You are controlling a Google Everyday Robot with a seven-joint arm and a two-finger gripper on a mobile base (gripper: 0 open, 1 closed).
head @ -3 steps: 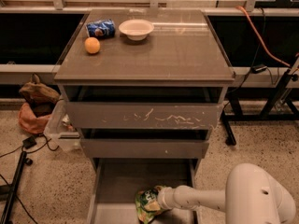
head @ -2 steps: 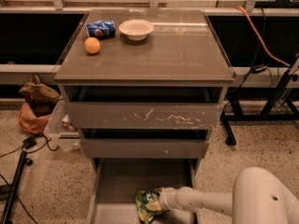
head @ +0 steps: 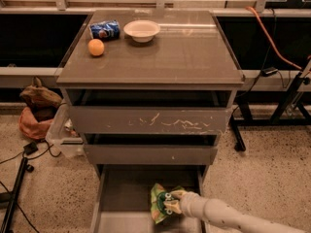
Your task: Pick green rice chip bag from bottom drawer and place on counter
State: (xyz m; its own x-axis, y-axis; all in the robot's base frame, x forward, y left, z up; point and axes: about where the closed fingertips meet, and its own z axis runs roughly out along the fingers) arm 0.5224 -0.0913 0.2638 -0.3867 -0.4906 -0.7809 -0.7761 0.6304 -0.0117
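Down in the bottom drawer (head: 121, 193), pulled out toward the camera, lifted off its grey floor: the green rice chip bag (head: 157, 202), crumpled and hanging from the gripper. Touches the gripper (head: 170, 203) directly, hanging on the gripper's left in this view and bunched a little around its tip. The gripper is closed on the bag.

Above that drawer, two more: the middle drawer front (head: 150, 155), plain grey, and the top drawer front (head: 150, 121), streaked with white scratches. A dark gap over each, insides not to be made out.

On the counter (head: 184, 57), toward its back left: a white bowl (head: 141, 30), showing its pale inside and its outer side. Just left of it, a blue crushed can (head: 104, 29) lying on its side. Nearer the left edge and apart from both, an orange (head: 96, 47).

On the speckled floor at the cabinet's left side: a clear plastic bin (head: 60, 135), contents unclear. Further left, a slumped brown-and-orange cloth bag (head: 36, 113).

As for the arm (head: 228, 218): comes in from the lower right corner of the view, cream-white, low and close to level. Slopes gently up and leftward across the drawer's right wall. Narrows at the wrist just before the gripper, aimed leftward straight at the bag.
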